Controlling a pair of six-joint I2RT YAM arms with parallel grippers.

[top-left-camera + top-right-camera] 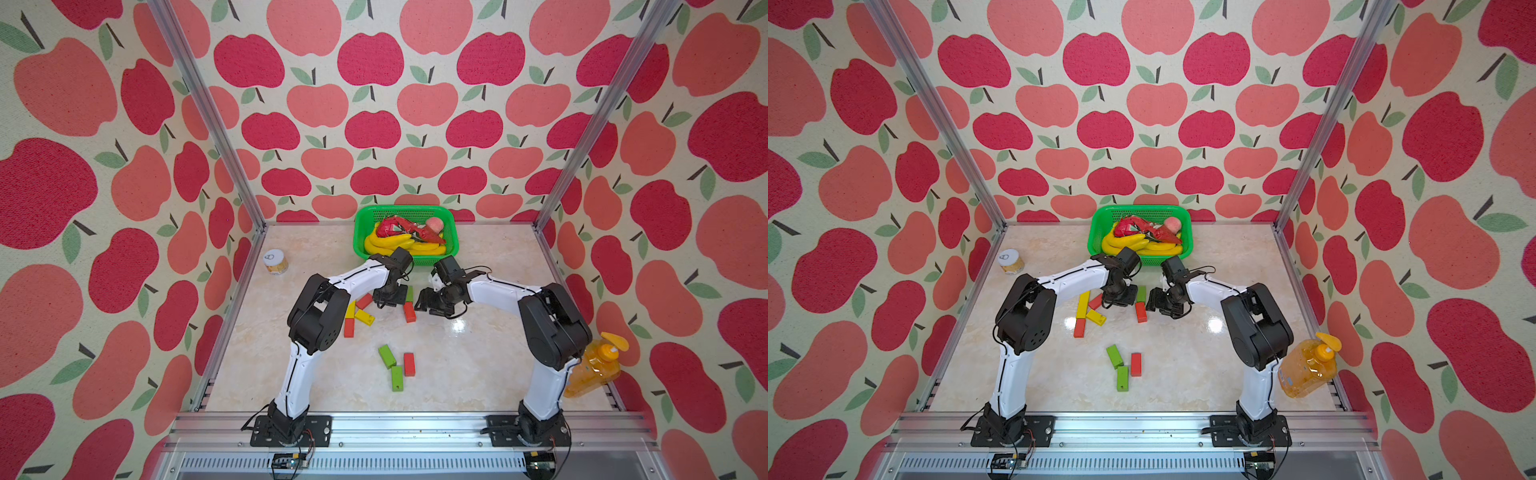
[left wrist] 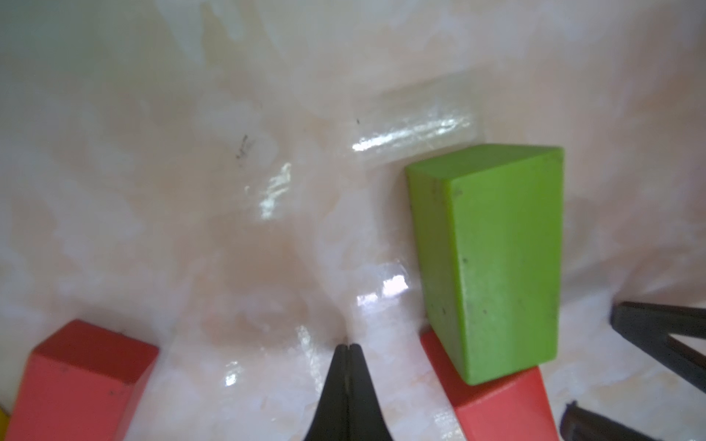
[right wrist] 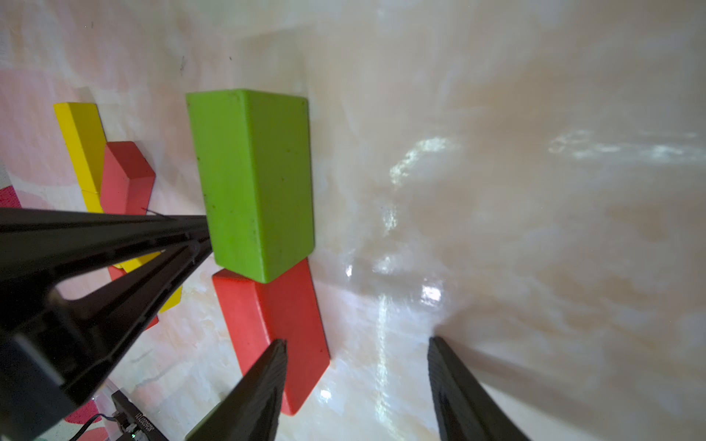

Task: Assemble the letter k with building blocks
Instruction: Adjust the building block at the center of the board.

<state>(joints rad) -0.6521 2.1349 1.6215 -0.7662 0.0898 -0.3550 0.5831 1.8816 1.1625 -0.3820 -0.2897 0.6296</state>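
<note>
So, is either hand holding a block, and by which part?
Nothing is held. The left hand is shut on nothing beside the green block; the right hand stands open, empty, by the red block.

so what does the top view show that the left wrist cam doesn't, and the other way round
Only a top view shows the green basket of toy fruit, the jar, the orange bottle, and a front red block with two green ones beside it. Only the left wrist view shows the left gripper with its tips pressed together, holding nothing. Both show the green block lying end to end with a red block, and a second red block on the gripper's other side.
</note>
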